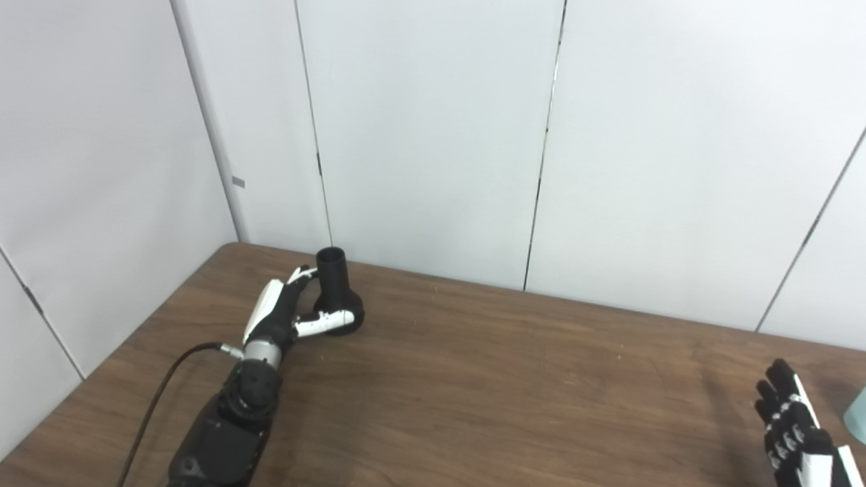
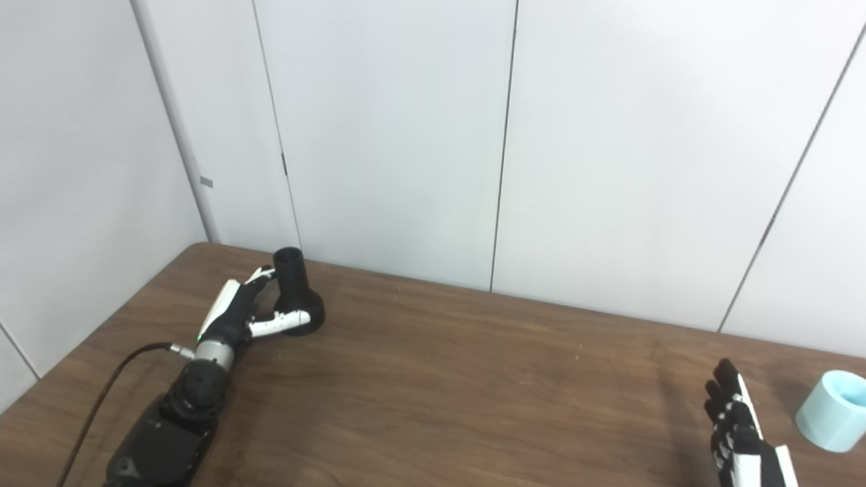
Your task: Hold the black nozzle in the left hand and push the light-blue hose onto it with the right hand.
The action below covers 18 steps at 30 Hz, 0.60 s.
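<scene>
The black nozzle (image 1: 336, 289) stands upright on its wide base near the table's far left corner, narrow neck up. My left hand (image 1: 281, 312) reaches it from the left. Its fingers lie against the back of the neck and the thumb stretches across the front of the base, both spread rather than closed. The light-blue hose (image 2: 832, 410) is a short tube standing on end at the table's right edge. My right hand (image 2: 734, 425) hovers just left of the hose, open, fingers straight and apart, not touching it.
The brown wooden table (image 1: 507, 379) ends at white wall panels (image 1: 433, 135) close behind the nozzle. A black cable (image 1: 159, 399) trails from my left wrist toward the table's front left.
</scene>
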Motion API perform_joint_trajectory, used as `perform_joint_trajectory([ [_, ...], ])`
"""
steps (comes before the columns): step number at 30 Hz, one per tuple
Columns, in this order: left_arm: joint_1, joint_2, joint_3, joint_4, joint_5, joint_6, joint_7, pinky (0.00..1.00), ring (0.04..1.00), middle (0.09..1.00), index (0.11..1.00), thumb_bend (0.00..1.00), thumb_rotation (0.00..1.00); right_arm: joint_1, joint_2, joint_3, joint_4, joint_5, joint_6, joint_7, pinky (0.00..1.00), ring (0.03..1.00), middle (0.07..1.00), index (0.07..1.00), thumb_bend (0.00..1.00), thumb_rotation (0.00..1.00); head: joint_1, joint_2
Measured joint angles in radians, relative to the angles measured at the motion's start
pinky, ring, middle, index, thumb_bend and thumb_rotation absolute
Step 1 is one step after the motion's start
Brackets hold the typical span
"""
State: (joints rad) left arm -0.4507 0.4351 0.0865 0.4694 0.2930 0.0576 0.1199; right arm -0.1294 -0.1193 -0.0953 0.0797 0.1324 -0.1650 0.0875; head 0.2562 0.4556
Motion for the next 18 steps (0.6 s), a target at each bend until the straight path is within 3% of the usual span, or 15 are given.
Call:
perform_joint_trajectory([
  [5,-0.027,-0.008,-0.021,0.029,0.001,-0.020,0.002,1.00,1.000,1.000,0.770,1.00,0.43,0.000,0.001,0.000,-0.001,-0.006,0.000,-0.001,1.00,1.000,1.000,0.989,0.64,1.00,-0.005,0.003],
  [7,-0.038,-0.012,-0.028,0.044,0.005,-0.030,0.003,1.00,1.000,0.956,0.706,0.99,0.39,0.001,0.001,0.000,-0.002,-0.008,0.001,-0.002,1.00,1.000,1.000,0.989,0.64,1.00,-0.006,0.005],
  [8,-0.045,-0.015,-0.028,0.053,0.006,-0.030,0.007,1.00,0.958,0.866,0.634,0.93,0.32,0.001,0.002,0.001,-0.003,-0.008,0.002,-0.004,1.00,1.000,1.000,0.989,0.64,1.00,-0.006,0.006],
  [9,-0.052,-0.021,-0.024,0.065,0.005,-0.030,0.018,1.00,0.901,0.773,0.563,0.73,0.20,0.002,0.002,0.001,-0.005,-0.010,0.004,-0.006,1.00,1.000,1.000,0.989,0.64,1.00,-0.008,0.008],
  [10,-0.059,-0.026,-0.017,0.076,0.002,-0.030,0.033,0.84,0.765,0.638,0.498,0.60,0.08,0.004,0.003,0.001,-0.006,-0.011,0.006,-0.009,1.00,1.000,1.000,0.989,0.64,1.00,-0.008,0.008],
  [11,-0.068,-0.034,-0.003,0.088,-0.010,-0.029,0.043,0.67,0.658,0.582,0.479,0.56,0.04,0.005,0.003,0.001,-0.008,-0.011,0.008,-0.010,1.00,1.000,1.000,0.990,0.64,1.00,-0.009,0.009],
  [14,-0.078,-0.047,0.007,0.089,-0.027,-0.009,0.053,0.49,0.521,0.521,0.468,0.52,0.00,0.008,0.005,0.002,-0.014,-0.012,0.016,-0.011,1.00,1.000,1.000,0.991,0.64,1.00,-0.009,0.009],
  [16,-0.075,-0.047,-0.013,0.072,-0.023,0.026,0.038,0.45,0.495,0.507,0.472,0.52,0.00,0.010,0.006,0.003,-0.019,-0.012,0.021,-0.011,1.00,1.000,1.000,0.992,0.64,1.00,-0.015,0.021],
  [18,-0.070,-0.040,-0.030,0.039,-0.011,0.061,0.024,0.58,0.506,0.510,0.469,0.52,0.00,0.015,0.007,0.003,-0.027,-0.012,0.030,-0.012,1.00,1.000,1.000,0.989,0.64,1.00,-0.018,0.031],
])
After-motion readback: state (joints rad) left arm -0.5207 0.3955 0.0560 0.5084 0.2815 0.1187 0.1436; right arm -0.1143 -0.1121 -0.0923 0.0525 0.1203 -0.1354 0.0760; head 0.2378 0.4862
